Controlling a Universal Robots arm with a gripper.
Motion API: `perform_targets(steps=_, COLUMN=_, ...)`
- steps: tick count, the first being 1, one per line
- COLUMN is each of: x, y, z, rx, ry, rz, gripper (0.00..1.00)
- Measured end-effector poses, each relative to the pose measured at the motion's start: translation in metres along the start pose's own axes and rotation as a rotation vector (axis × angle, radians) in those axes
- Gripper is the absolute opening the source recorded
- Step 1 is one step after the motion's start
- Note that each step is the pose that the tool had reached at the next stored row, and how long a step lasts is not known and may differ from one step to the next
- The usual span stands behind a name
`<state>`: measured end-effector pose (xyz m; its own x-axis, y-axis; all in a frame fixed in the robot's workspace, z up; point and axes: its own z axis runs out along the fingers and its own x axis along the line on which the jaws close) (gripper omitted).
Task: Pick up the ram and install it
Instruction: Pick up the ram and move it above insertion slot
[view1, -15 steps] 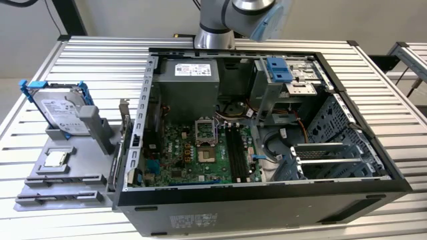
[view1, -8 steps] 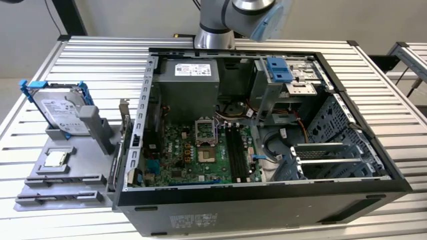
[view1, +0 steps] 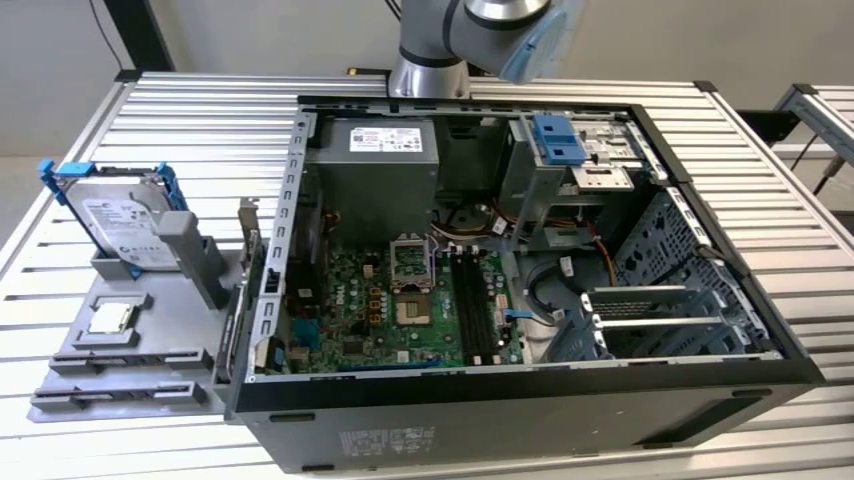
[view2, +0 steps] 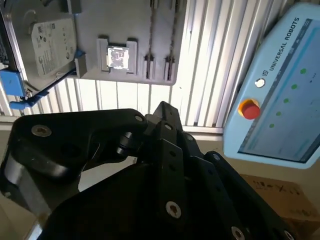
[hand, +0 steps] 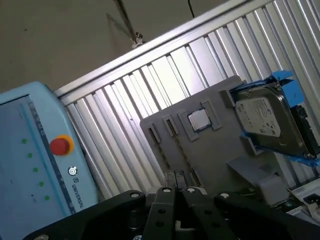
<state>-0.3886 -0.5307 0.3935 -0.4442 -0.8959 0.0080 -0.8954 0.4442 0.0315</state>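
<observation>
Ribbed aluminium slats make up the tabletop (view1: 747, 150), with a pale wall behind it. Largest on it is an open black computer case (view1: 534, 420) lying on its side. It shows a green motherboard (view1: 400, 300), a grey power supply box (view1: 374, 165) and a metal drive cage with a blue latch (view1: 558, 140). At the far edge of the tabletop, behind the case, stands the grey robot arm (view1: 434, 45).

In both wrist views a light-blue control tablet with a red button (view2: 280, 90) lies beside the slats.

On the exterior view's left, just beside the case, sits a flat grey plastic holder tray (view1: 147, 320). A silver hard drive in a blue bracket (view1: 127, 215) stands upright at the tray's far end.

The black claw (hand: 175, 189) shows in the first wrist view, well apart from the tray beyond it. Its fingers look pressed together, with nothing seen between them.

A square silver processor chip (view1: 111, 316) rests in a pocket at the tray's middle. The ram (view1: 127, 356), a thin, long dark circuit-board stick, sits on edge in a slotted rail at the tray's near end. A second rail (view1: 118, 398) lies just in front of it with a similar dark strip. The motherboard's long dark slots (view1: 467, 300) look empty.
</observation>
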Motion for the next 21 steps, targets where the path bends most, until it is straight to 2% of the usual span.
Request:
perform_targets(steps=10, x=-0.0001, y=0.0000, z=0.0008, rx=0.0057, ry=0.0046, rz=-0.182, gripper=0.00)
perform_targets(steps=17, x=-0.0001, y=-0.0001, z=0.0039, rx=0.0083, ry=0.0075, rz=-0.310, gripper=0.00)
perform_targets(steps=21, x=-0.0004, y=-0.0007, z=0.0053, rx=0.0089, ry=0.0090, rz=-0.366, gripper=0.00)
